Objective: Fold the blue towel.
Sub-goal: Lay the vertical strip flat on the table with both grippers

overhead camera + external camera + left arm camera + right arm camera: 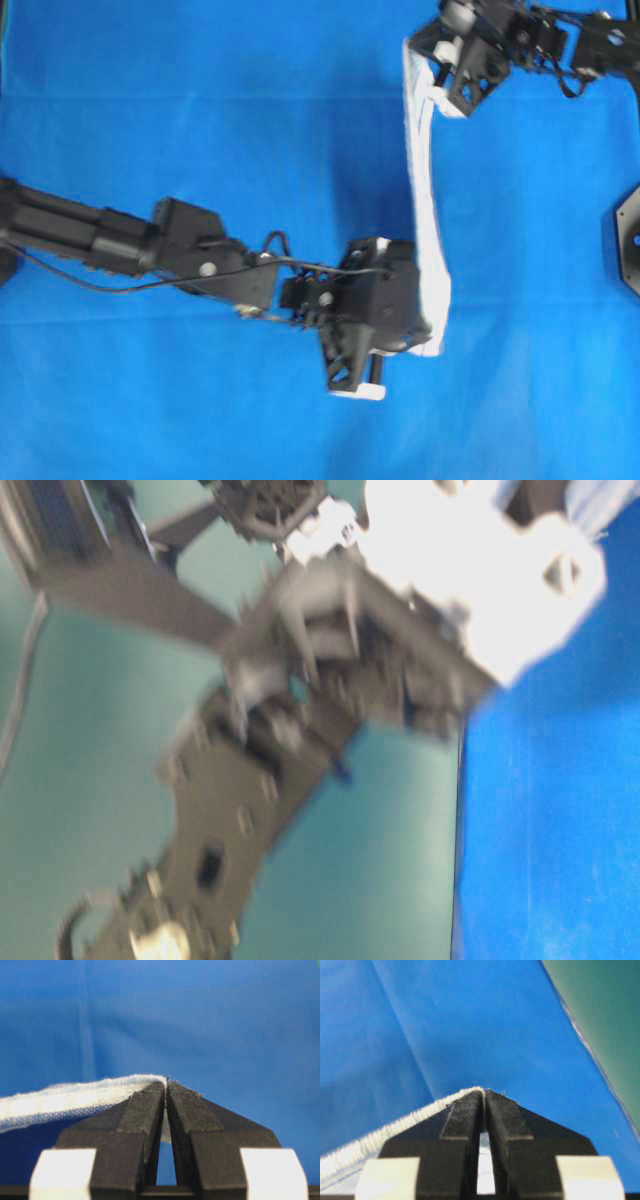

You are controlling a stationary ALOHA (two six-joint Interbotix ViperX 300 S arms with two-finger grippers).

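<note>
The blue towel (pixel 428 215), white cloth with faint blue stripes, hangs as a narrow strip stretched between both grippers, lifted above the blue table covering. My left gripper (pixel 425 335) is shut on its near corner; in the left wrist view the towel (pixel 70 1100) runs off to the left from the shut left gripper (pixel 166 1085). My right gripper (pixel 425 55) is shut on the far corner; in the right wrist view the frayed edge of the towel (pixel 395 1125) trails left from the shut right gripper (pixel 484 1092).
The solid-blue table covering (pixel 200 150) spreads under both arms. A dark arm base (pixel 628 240) sits at the right edge. The table-level view is blurred, filled by an arm (pixel 300 700) close to the lens, with the covering's edge (pixel 460 860) beside green floor.
</note>
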